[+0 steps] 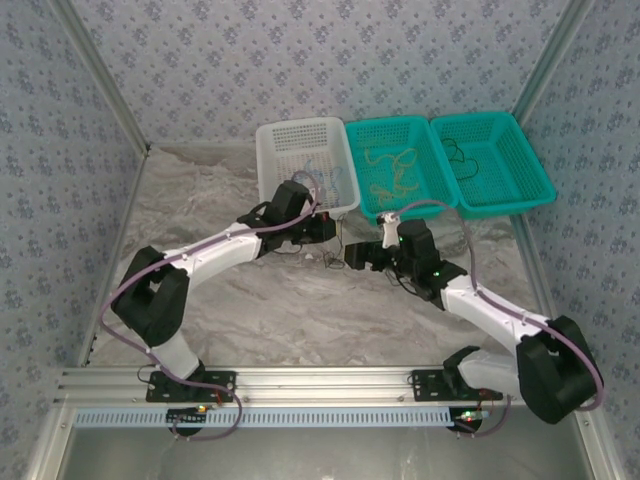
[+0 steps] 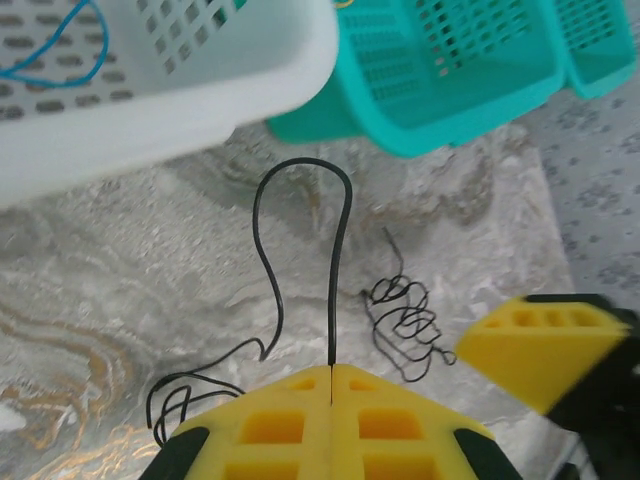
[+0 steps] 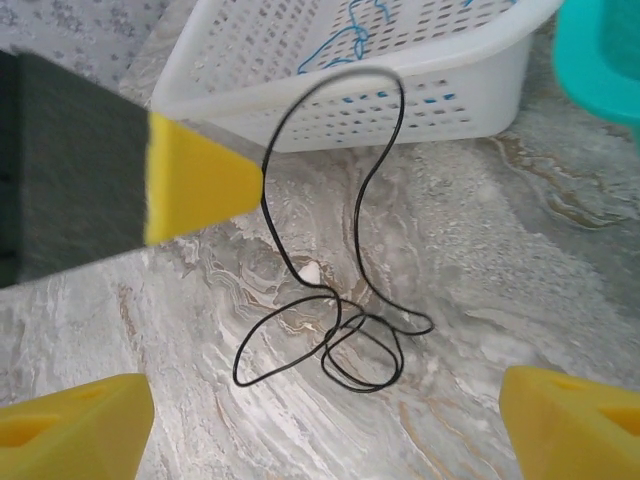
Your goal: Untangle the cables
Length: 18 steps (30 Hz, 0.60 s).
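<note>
Two black cables are out on the marbled surface (image 3: 520, 260), one of them in front of the white basket (image 3: 430, 95) and between the two arms. Part of it stands up in a tall, narrow arch. The rest lies on the surface in loose, overlapping loops.

The left pincer (image 2: 330, 372) is closed on it. Its yellow fingers (image 2: 270, 425) meet with the strand clamped between their tips, at one foot of the arch. The right pincer (image 3: 327, 400) hangs spread wide over the loops and clear of the cable, with one yellow fingertip out to either side of the coil. In the top view the two pincers are close together, just in front of where the white basket meets the middle teal basket (image 1: 400, 207).

A blue cable (image 2: 50, 65) lies inside the white basket. A yellow-tan cable (image 1: 393, 170) lies in the middle teal basket, and a third black cable (image 1: 463, 160) lies in the right teal basket (image 1: 505, 203). The three baskets stand side by side toward the back of the surface.
</note>
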Each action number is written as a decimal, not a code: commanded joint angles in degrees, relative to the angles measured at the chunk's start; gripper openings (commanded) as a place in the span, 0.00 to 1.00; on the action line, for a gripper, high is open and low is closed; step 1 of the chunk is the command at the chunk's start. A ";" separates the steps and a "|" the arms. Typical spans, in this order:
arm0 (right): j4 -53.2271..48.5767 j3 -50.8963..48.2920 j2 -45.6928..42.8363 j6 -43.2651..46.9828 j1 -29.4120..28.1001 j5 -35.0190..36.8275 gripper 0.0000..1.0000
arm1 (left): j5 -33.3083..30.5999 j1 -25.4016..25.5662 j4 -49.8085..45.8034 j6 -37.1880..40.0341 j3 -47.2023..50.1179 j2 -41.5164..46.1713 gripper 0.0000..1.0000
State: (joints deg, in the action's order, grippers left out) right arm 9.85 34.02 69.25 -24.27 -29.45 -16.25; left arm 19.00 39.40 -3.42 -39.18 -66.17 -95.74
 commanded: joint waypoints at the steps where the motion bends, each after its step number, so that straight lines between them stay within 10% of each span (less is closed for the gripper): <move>1: 6.97 2.47 3.90 1.60 -0.37 -3.46 0.89 | 5.62 -0.20 3.23 -1.18 -0.71 2.31 0.00; 11: 19.63 4.14 13.19 4.74 -2.86 4.73 0.70 | 8.33 -0.37 5.79 -2.22 -0.65 3.69 0.00; 18: 16.31 4.86 11.04 5.14 -4.08 9.40 0.10 | 7.88 -0.76 3.97 -0.24 -0.80 4.40 0.06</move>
State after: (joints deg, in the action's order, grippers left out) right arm 25.93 37.63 82.06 -19.51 -33.50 -10.13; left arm 26.20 39.09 0.27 -40.84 -66.17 -93.36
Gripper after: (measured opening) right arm 0.142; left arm 0.064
